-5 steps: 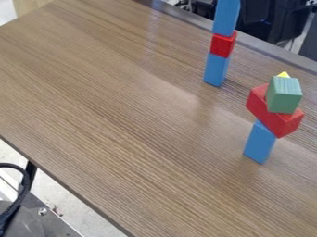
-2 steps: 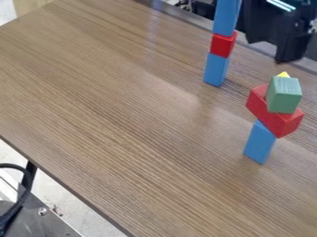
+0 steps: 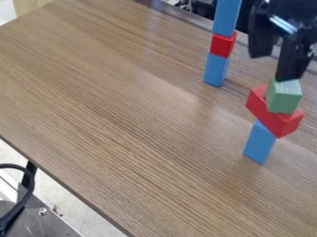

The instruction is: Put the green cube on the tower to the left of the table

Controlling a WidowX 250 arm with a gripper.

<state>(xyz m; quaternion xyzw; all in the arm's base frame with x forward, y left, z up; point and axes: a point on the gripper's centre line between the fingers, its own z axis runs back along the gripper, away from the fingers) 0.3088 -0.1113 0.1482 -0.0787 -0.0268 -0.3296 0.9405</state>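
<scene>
- A brown wood-grain table seen at a slant from above, with two block towers on its right half.
- Right of centre, the nearer tower: a blue block stands upright on the table, and a longer red block lies across its top, overhanging it.
- The green cube sits on top of that red block, about midway along it.
- Farther back and to the left of the green cube, a second tower: a lower blue block standing upright, a small red cube on it, and a tall upper blue block above, running out of the picture at the top.
- At the far right, the black gripper hangs down from the top edge. Its two fingers are spread well apart, with nothing visible held between them.
- The tip of the right-hand finger overlaps the far upper edge of the green cube; whether they touch, I cannot tell.
- At the near left, beyond the table's edge, are a black cable in a curve, a dark grey metal surface and pale floor.
</scene>
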